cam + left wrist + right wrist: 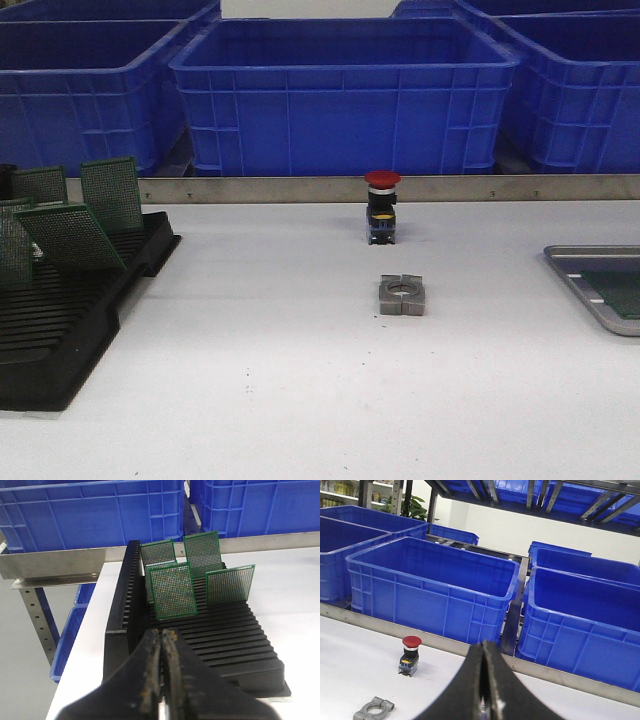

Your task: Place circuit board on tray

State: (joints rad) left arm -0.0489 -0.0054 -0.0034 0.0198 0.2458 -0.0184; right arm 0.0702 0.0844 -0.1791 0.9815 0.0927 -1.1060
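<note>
Several green circuit boards (70, 238) stand in a black slotted rack (60, 340) at the table's left; the left wrist view shows them (173, 591) upright in the rack (220, 635). The grey metal tray (600, 285) lies at the right edge, with a green board (618, 280) lying in it. My left gripper (161, 642) is shut and empty, above the rack's near end, short of the boards. My right gripper (483, 652) is shut and empty, held above the table and facing the bins. Neither gripper shows in the front view.
A red-capped push button (382, 206) stands mid-table, with a grey metal clamp block (402, 295) in front of it; both also show in the right wrist view (410, 655). Big blue bins (345, 95) line the back behind a metal rail (400, 188).
</note>
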